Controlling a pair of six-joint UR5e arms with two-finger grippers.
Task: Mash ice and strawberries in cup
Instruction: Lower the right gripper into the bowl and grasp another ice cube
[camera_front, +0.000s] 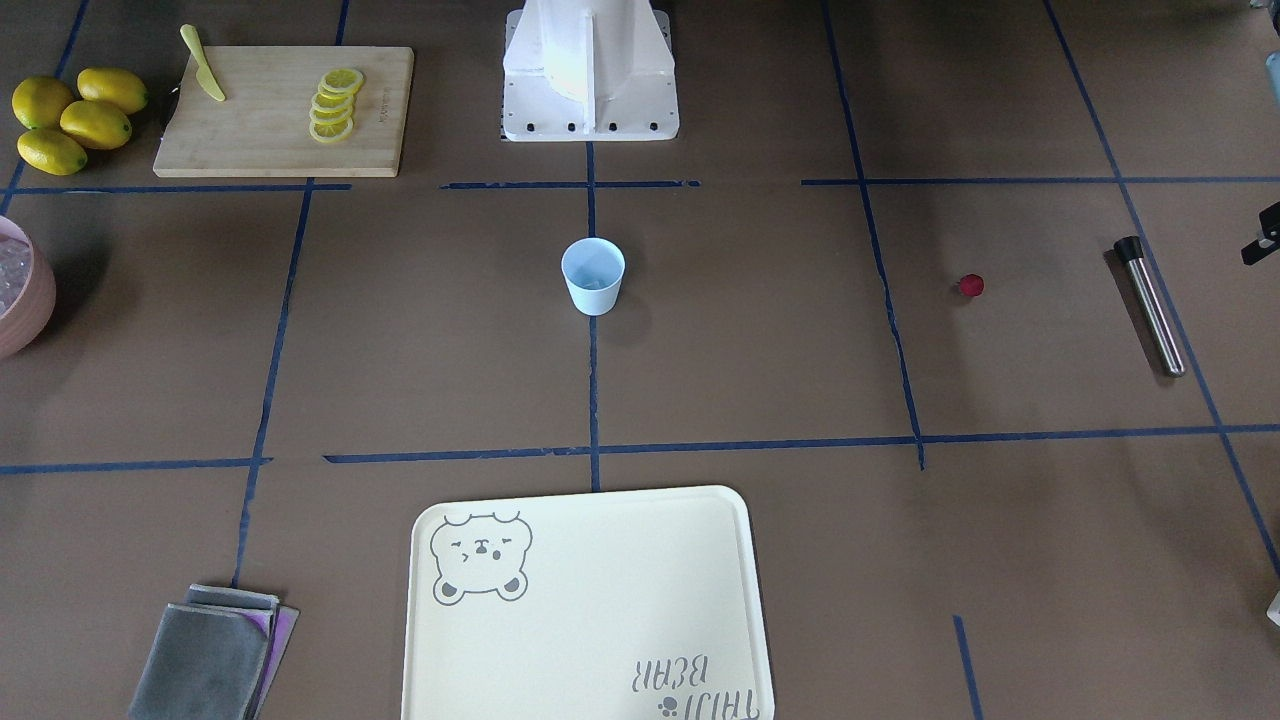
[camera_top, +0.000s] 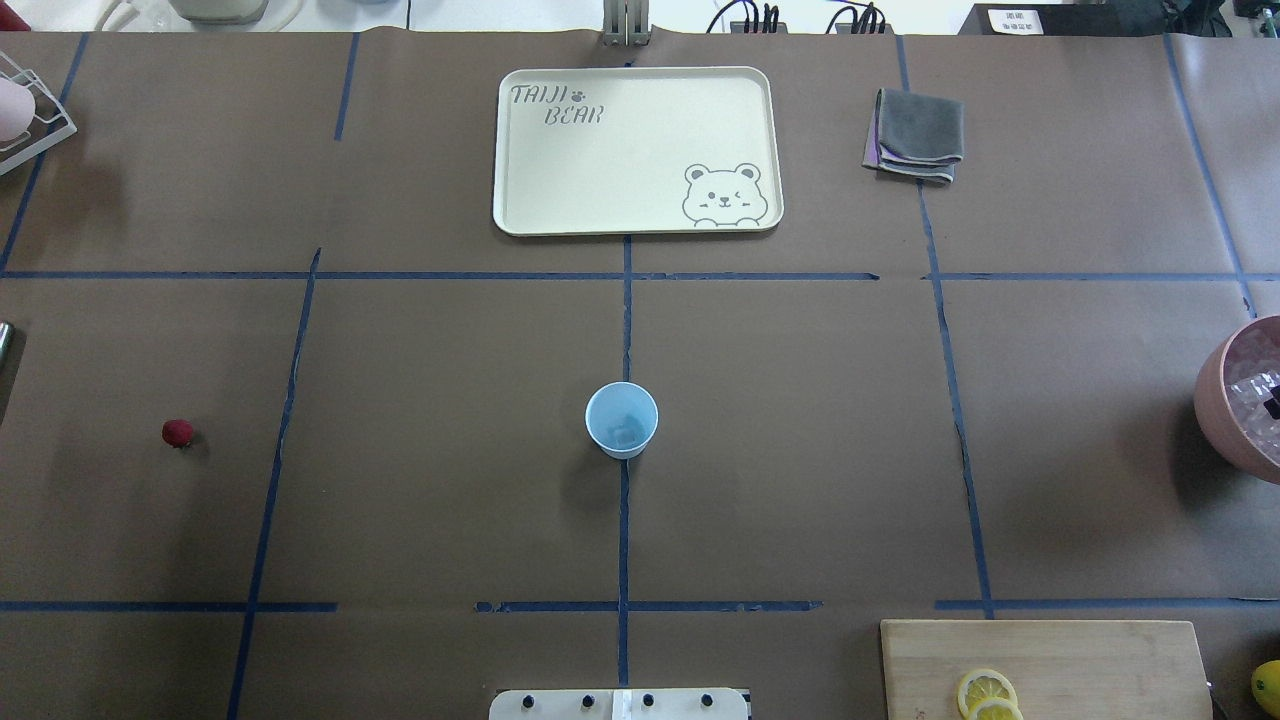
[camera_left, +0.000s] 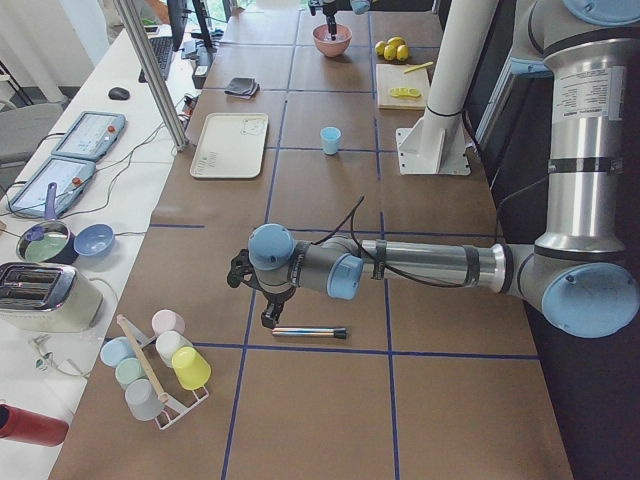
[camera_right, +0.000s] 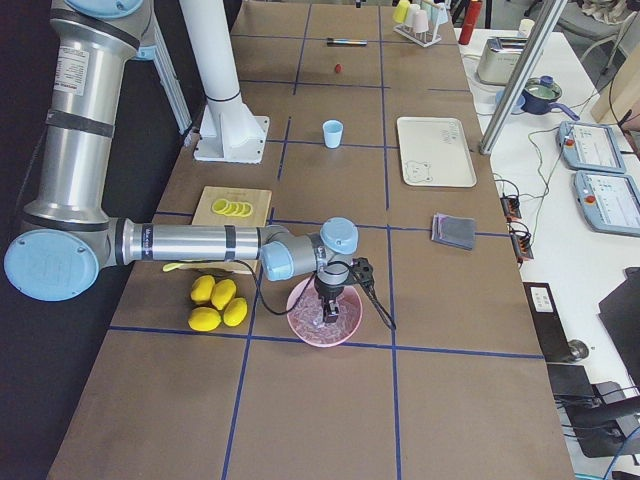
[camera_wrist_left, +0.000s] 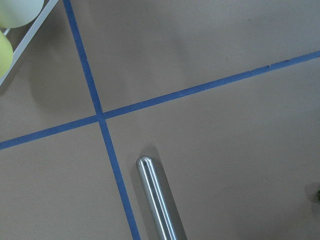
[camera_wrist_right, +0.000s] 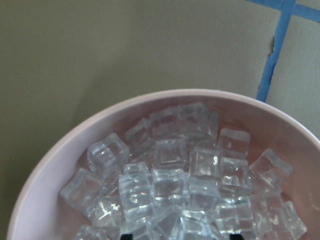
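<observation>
Cup (camera_top: 621, 420) upright at the counter (camera_top: 800, 450) centre on the blue tape line, well apart from everything else. Something pale at its bottom, maybe a bit of ice, can't confirm.

Ice (camera_wrist_right: 170, 185) is heaped in the pink bowl (camera_wrist_right: 45, 180) at the robot's far right. Strawberry (camera_top: 178, 433) lies loose on the counter to the robot's left, alone, near the steel rod (camera_front: 1150, 305).

Right end effector (camera_right: 330, 306) hangs low over the bowl. Wrist view shows two dark fingertips (camera_wrist_right: 127, 236) spread wide at the frame's bottom edge, nothing between them but loose cubes, so unclenched and holding nothing. Left end effector (camera_left: 268, 318) hovers just above the rod's end; can't tell whether its fingers are spread or together.

Risks, my read:
- Cubes are slick and packed, so one could squirt out of the pinch or drag neighbours over the bowl rim.
- Long carry from bowl to cup, so a weak pinch means a drop on the way.
- Cup looks light, so a clipped rim or off-centre mashing could tip it.
- Rod is round and may roll when pinched from above.
- Berry is tiny and could roll away if nudged.
</observation>
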